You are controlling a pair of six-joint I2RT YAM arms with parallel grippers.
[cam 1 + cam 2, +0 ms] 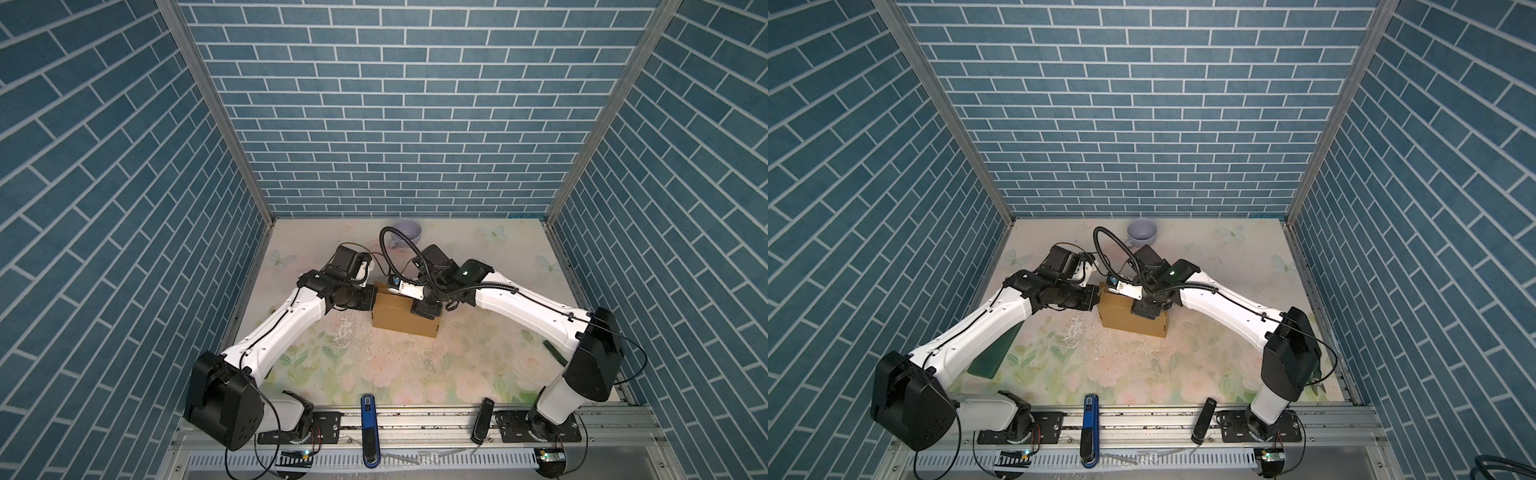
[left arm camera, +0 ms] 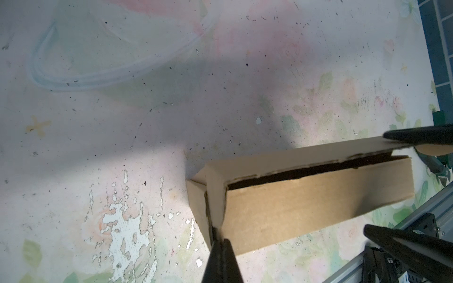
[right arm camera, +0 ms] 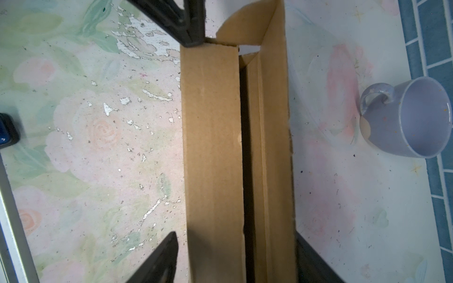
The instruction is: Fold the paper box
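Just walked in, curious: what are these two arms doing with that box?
Two robot arms are folding a brown cardboard box, which stands on edge on the floral table. The left fingers are shut, pinching one end corner. The right fingers are open, one on each side of it. A long slot along its top is not closed.

This is a robot test cell in a lab. Blue brick-print panels (image 1: 399, 124) close it in beyond the left pincer (image 2: 219, 245) and on either side, framed by aluminium corner posts (image 1: 225, 124). The floral tabletop (image 1: 478, 353) beneath the pincer is scuffed and chipped. At the table's near edge, both arm bases bolt onto an aluminium rail (image 1: 415, 422) beside a slotted cable duct (image 1: 457, 461).
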